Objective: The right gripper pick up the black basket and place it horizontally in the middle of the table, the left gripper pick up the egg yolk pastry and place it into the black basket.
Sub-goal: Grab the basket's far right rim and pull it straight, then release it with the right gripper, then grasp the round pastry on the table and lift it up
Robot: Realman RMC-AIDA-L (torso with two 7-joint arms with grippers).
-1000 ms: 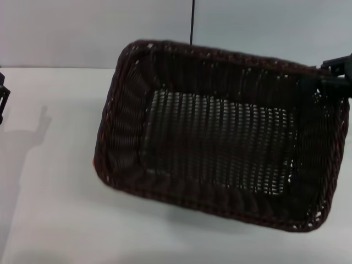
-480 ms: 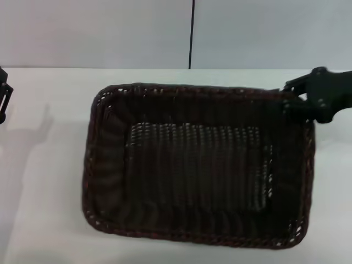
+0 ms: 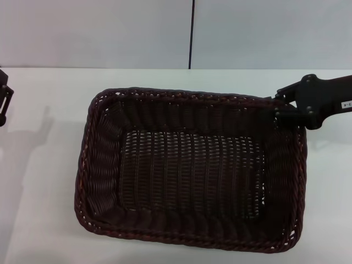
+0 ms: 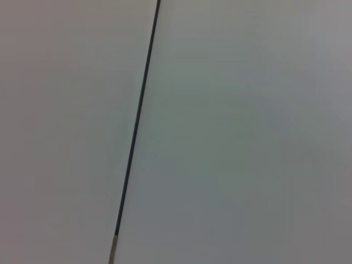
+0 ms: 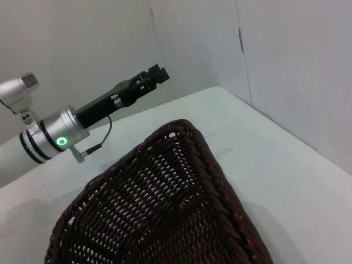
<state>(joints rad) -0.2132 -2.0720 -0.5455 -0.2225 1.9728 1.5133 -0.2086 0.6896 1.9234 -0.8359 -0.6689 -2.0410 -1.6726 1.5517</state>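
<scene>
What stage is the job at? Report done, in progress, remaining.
Done: the black basket is picked up and held over the middle of the table. In progress: the right gripper is at the basket's far right corner, release not visible. Remaining: the left gripper waits at the table's left edge; no egg yolk pastry shows in any view, and the basket holds nothing.

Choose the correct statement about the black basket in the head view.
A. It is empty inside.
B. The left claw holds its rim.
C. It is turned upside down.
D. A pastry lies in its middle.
A: the black basket shows only its bare woven floor, opening upward, with the right claw at its far right corner.
</scene>
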